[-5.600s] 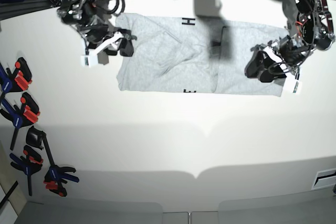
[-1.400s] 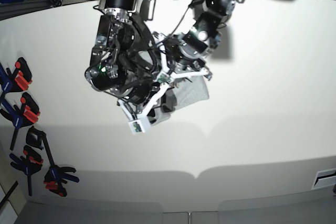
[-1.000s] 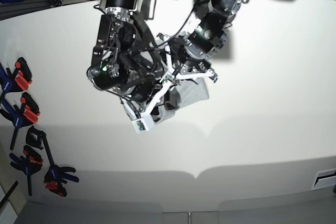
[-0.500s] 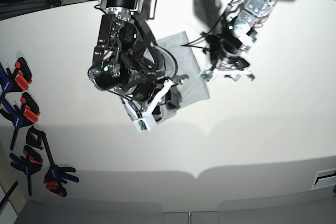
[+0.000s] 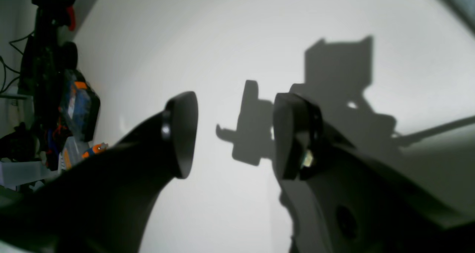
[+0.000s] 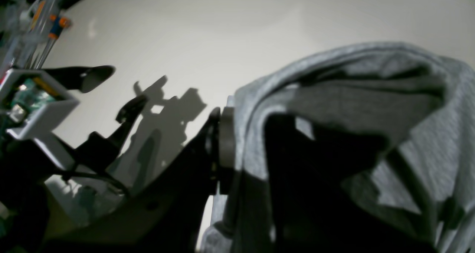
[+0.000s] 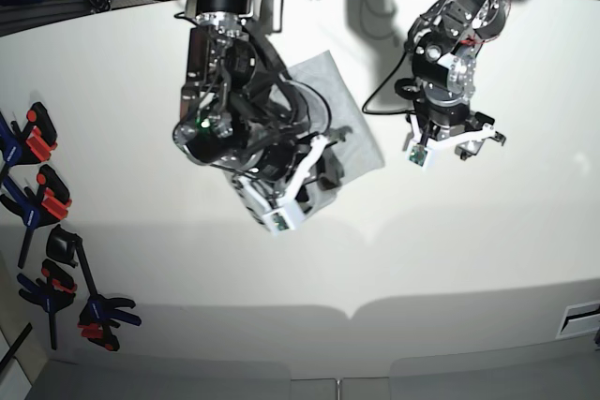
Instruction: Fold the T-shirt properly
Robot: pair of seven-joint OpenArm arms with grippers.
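Right tool [image 7: 314,168] clamped on a fold of the shirt [image 6: 334,134], cloth draped over its fingers, rest on the desk [image 7: 469,250] behind. Left tool [image 5: 233,134] part open, empty, beside the shirt, clear of it.

No readable text, label or number anywhere

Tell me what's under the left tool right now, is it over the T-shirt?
Only bare white table and the left tool's own shadow show beneath its open jaws. The T-shirt lies apart, beside the right tool, which grips its edge. The right arm covers part of the shirt.
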